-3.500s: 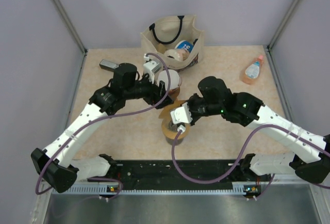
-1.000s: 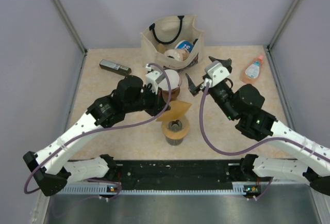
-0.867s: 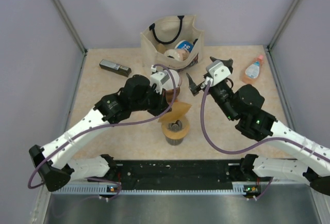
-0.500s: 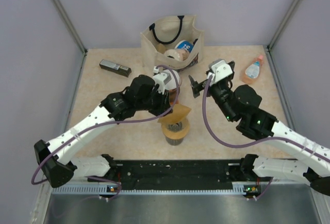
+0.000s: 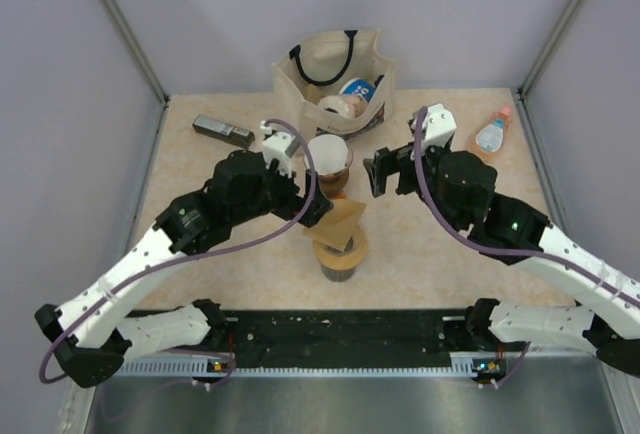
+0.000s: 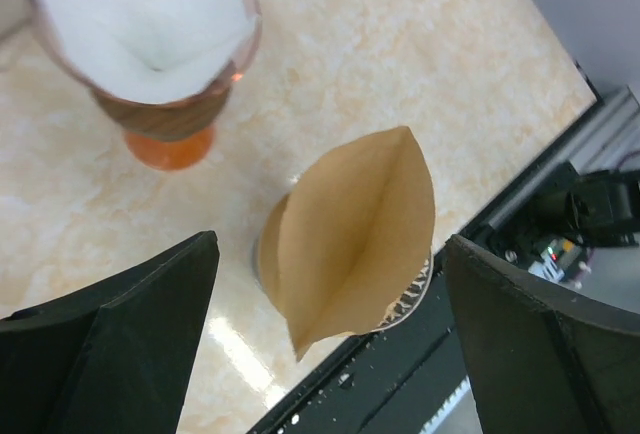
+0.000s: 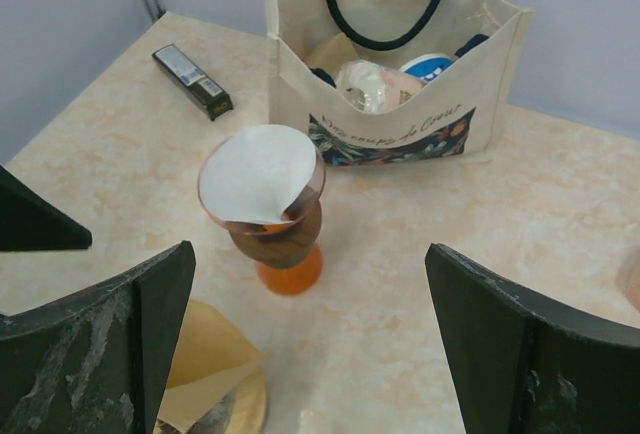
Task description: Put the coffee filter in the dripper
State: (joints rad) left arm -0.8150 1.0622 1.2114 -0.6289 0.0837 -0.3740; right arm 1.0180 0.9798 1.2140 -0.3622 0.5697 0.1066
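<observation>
I note a canvas tote (image 5: 335,79) far centre, a dark bar (image 5: 222,131) far left, and a small bottle (image 5: 490,137) far right on the counter (image 5: 430,264).

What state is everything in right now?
coffee filter: spread open, seated in the dripper
dripper: upright, lined with the filter
brown paper cone: open, resting on the wood-rimmed dripper
tote bag: upright, open top, items inside
left gripper: open, empty
right gripper: open, empty
</observation>
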